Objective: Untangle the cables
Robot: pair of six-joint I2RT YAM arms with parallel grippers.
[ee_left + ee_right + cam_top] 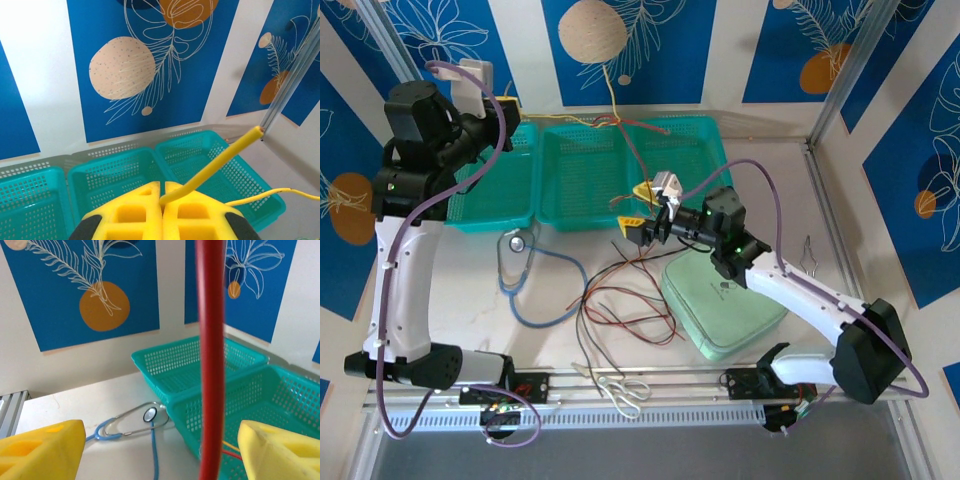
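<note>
Yellow cable [220,160] pinched in left claw [162,200], pads fully together. Right claw [161,445] wide open; red cable [210,340] hangs between its pads, clear of both. Other cables [620,300] lie tangled on table [470,300] just left of one green pouch [725,305]: red, black, tan strands, count unclear. Three baskets [125,175], one stethoscope [520,255], one scissors [620,390].

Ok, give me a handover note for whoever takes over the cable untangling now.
Left gripper shut on the yellow cable, held above the teal baskets.
Right gripper open, a red cable hanging between its fingers.
Tangled pile of red and black cables lies on the table by the stethoscope.
Done: yellow cable picked up.
Left: the pile is not yet separated.
</note>
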